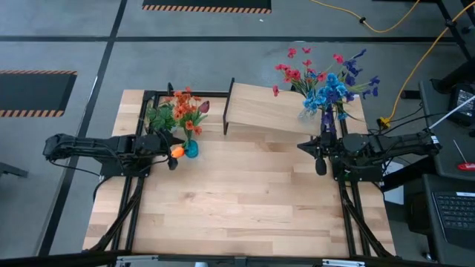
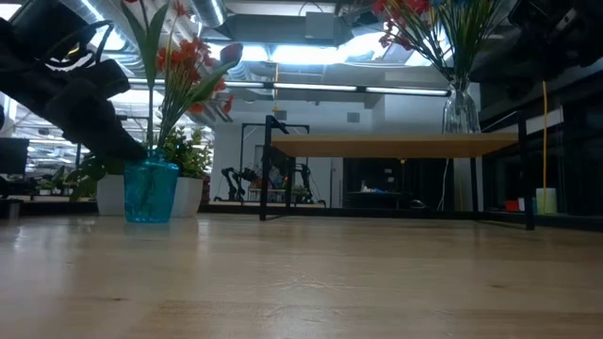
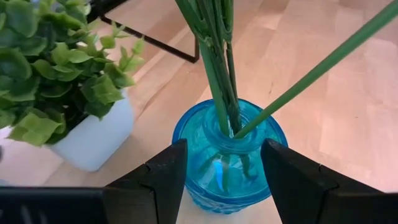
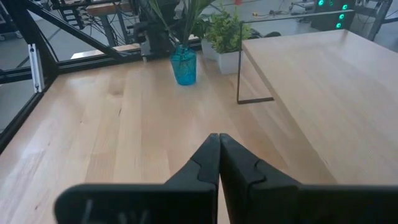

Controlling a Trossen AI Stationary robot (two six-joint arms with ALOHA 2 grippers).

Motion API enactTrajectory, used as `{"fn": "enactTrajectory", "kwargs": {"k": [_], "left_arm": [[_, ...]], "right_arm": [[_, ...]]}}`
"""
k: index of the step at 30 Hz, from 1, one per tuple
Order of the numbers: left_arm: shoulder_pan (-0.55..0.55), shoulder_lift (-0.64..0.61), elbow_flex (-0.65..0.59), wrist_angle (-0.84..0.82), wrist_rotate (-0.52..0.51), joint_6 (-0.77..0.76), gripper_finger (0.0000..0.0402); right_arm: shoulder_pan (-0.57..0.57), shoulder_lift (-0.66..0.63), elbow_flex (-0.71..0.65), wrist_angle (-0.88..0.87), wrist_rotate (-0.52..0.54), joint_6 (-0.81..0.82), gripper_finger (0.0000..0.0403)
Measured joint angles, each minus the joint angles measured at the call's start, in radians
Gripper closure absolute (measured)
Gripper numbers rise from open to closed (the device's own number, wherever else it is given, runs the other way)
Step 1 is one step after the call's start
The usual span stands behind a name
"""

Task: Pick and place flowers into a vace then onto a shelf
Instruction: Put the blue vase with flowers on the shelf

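Left tool (image 3: 222, 180) is sitting with its fingers (image 3: 163, 177) about half open, just short of the blue vase (image 3: 229, 155), and you're not gripping the glass yet. Take that blue vase as your landmark. Several green stems of the flowers (image 1: 185, 105) are already standing in its neck, with the red and orange blooms fanning out above it. An orange tulip head (image 1: 177, 151) is lying right against the vase on the tool's side, and I can't tell whether its stem is properly seated. Just behind the vase a leafy plant in a white pot (image 3: 93, 134) is crowding in.

Well away from the vase, across the table (image 1: 245, 200), your right tool (image 4: 219, 163) is clenched on nothing, simply waiting. Beyond the vase toward that side, the shelf (image 1: 278, 111) is standing raised on its black legs, with a clear glass vase (image 2: 459, 108) of blue and red sprays already on its far end.

Now the risks. If you're closing off-centre, the round glass could be slipping or tipping, spilling stems. The slanted stem could be catching a finger as you lift. Swinging wide could be clipping the white pot, and coming in low could be knocking the shelf edge.
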Motion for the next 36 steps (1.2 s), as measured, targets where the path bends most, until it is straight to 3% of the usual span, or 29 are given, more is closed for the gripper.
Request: {"fn": "enactTrajectory", "kwargs": {"k": [18, 36], "left_arm": [[0.0, 0.062, -0.003, 0.115, 0.013, 0.003, 0.0203], [0.001, 0.194, -0.003, 0.275, -0.041, 0.098, 0.0203]], "right_arm": [[0.0, 0.0, 0.0, 0.0, 0.0, 0.0, 0.0389], [0.0, 0.002, 0.0, 0.0, 0.0, 0.0, 0.0389]]}}
